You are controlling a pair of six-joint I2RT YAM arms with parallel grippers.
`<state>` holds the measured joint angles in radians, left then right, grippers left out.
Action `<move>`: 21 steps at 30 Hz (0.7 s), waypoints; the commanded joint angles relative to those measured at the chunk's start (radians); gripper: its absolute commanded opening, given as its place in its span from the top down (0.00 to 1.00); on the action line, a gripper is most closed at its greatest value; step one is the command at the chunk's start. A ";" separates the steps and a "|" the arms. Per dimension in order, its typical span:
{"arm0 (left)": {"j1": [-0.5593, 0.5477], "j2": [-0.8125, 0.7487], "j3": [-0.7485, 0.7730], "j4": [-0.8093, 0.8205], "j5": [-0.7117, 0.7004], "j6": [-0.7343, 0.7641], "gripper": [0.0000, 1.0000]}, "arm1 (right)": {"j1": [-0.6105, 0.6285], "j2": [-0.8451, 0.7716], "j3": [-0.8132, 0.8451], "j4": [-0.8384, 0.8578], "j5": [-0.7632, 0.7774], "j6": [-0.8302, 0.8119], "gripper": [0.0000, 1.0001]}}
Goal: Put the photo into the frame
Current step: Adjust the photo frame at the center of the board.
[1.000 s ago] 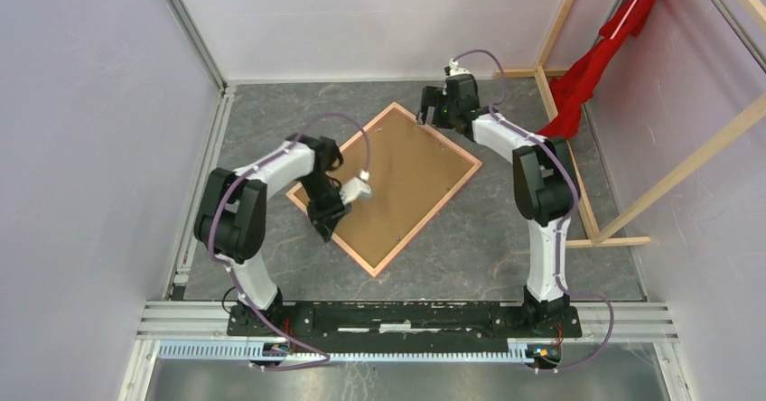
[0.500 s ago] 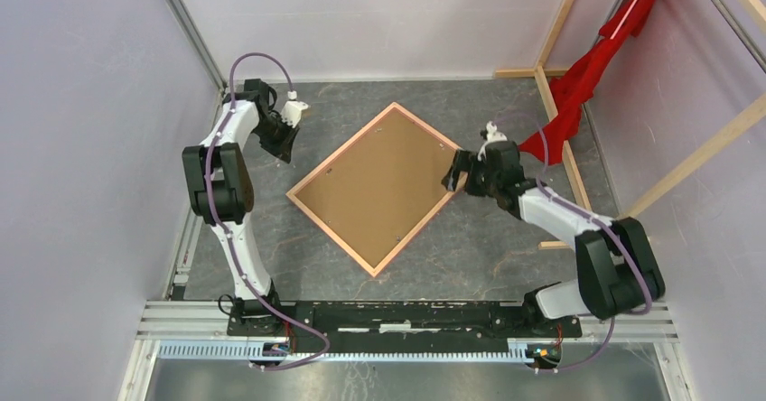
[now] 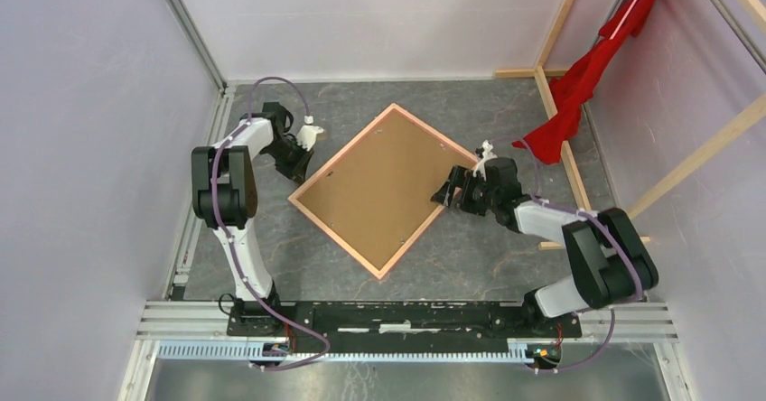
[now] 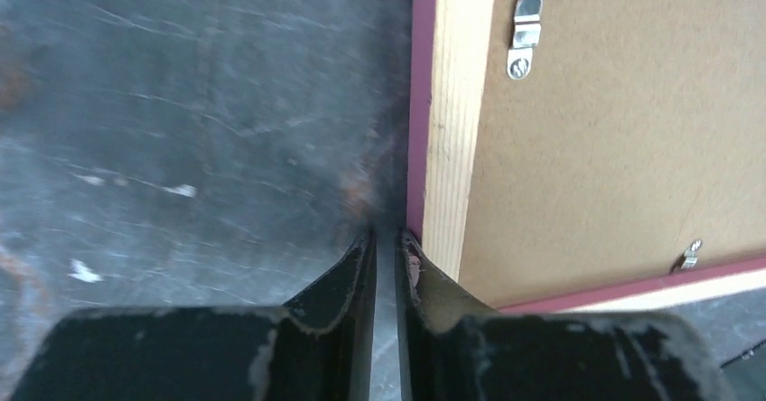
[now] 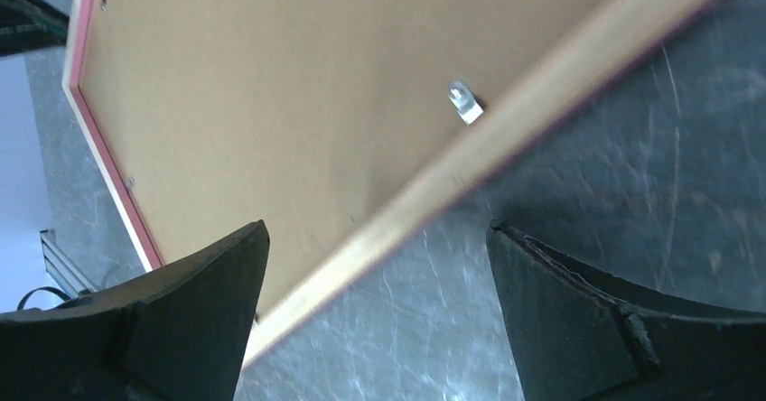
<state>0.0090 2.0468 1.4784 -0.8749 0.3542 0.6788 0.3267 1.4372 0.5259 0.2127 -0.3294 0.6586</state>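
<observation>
Wood frame (image 3: 343, 151): one | photo (image 3: 384, 189), hardboard back up: one | red cloth (image 3: 587, 71): one

A red cloth (image 3: 583, 80) hangs by bare wooden beams (image 3: 562, 17) at the far right; grey marbled table (image 3: 506, 112) below

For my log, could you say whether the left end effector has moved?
Yes: the left end effector came off the frame, toward the back wall.
</observation>
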 commanded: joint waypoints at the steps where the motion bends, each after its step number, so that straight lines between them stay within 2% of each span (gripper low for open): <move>1: -0.036 -0.062 -0.107 -0.043 0.059 0.071 0.80 | -0.012 0.094 0.129 0.022 0.018 -0.024 0.02; 5: -0.079 -0.109 -0.203 -0.069 0.091 0.106 0.80 | -0.046 0.172 0.278 -0.045 0.065 -0.065 0.02; 9: -0.176 -0.182 -0.323 -0.068 0.122 0.119 0.80 | -0.057 0.237 0.403 -0.113 0.125 -0.114 0.02; 12: -0.242 -0.227 -0.385 -0.053 0.147 0.100 0.79 | -0.066 0.299 0.466 -0.137 0.113 -0.124 0.02; 15: -0.239 -0.245 -0.374 -0.049 0.140 0.075 0.79 | -0.069 0.327 0.504 -0.177 0.150 -0.150 0.02; 17: -0.209 -0.252 -0.340 -0.051 0.127 0.057 0.79 | -0.069 0.291 0.494 -0.200 0.218 -0.171 0.02; 21: -0.095 -0.221 -0.223 -0.081 0.229 0.015 0.76 | -0.069 0.167 0.434 -0.192 0.307 -0.185 0.08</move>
<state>-0.1852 1.8206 1.1393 -0.9482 0.4828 0.7452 0.2592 1.7321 0.9916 0.0284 -0.1322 0.5137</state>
